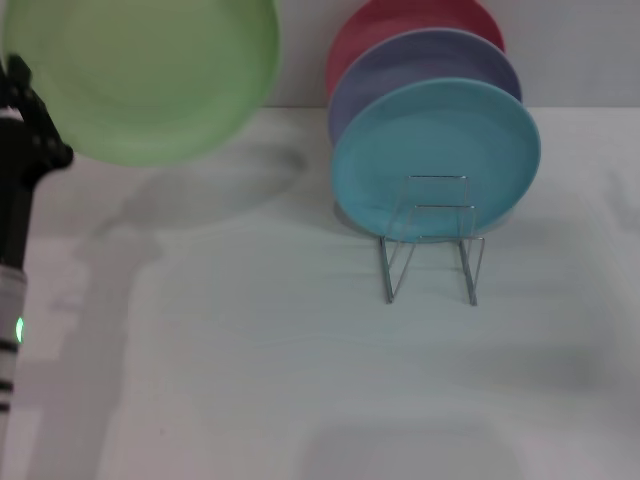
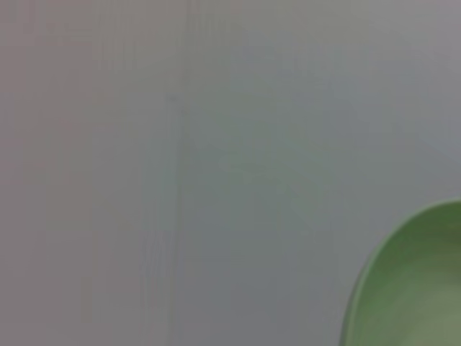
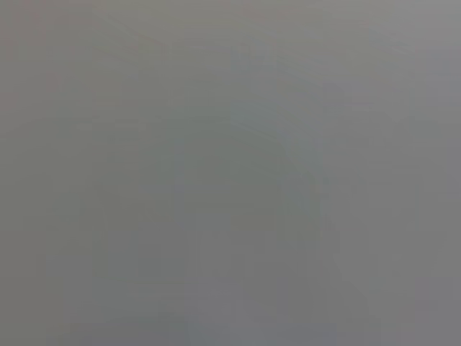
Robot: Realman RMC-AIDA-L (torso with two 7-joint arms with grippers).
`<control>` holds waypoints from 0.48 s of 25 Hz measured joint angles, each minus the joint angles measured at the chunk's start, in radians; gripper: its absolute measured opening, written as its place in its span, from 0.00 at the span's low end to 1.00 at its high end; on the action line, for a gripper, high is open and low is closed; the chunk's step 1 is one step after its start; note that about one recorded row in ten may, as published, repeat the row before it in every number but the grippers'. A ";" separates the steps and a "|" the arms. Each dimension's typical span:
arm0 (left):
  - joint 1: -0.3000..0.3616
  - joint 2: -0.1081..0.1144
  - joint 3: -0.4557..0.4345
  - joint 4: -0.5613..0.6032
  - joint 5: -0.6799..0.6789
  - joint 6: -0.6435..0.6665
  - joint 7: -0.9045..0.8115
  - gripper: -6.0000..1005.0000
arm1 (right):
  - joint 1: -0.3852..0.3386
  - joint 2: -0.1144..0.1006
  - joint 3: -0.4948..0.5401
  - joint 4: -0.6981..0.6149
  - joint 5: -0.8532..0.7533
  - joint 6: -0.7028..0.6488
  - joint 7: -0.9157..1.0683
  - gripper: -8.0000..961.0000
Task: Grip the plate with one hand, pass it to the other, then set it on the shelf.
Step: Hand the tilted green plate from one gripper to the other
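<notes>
The light green plate (image 1: 150, 75) hangs in the air at the far left, tilted to face me, with its shadow on the table below. My left gripper (image 1: 18, 85) is shut on the plate's left rim, and its black arm rises along the left edge. The plate's rim also shows in the left wrist view (image 2: 410, 288). The silver wire shelf (image 1: 432, 245) stands on the table right of centre, its front loops bare. My right gripper is out of view, and the right wrist view shows only a plain grey surface.
A turquoise plate (image 1: 435, 155), a lavender plate (image 1: 425, 65) and a red plate (image 1: 410, 20) stand upright one behind the other at the shelf's back. The white table (image 1: 300, 380) stretches in front of it.
</notes>
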 joint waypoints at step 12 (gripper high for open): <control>-0.043 -0.007 0.373 0.131 -0.345 0.175 0.073 0.04 | -0.046 0.006 -0.356 0.068 0.000 -0.044 0.008 0.74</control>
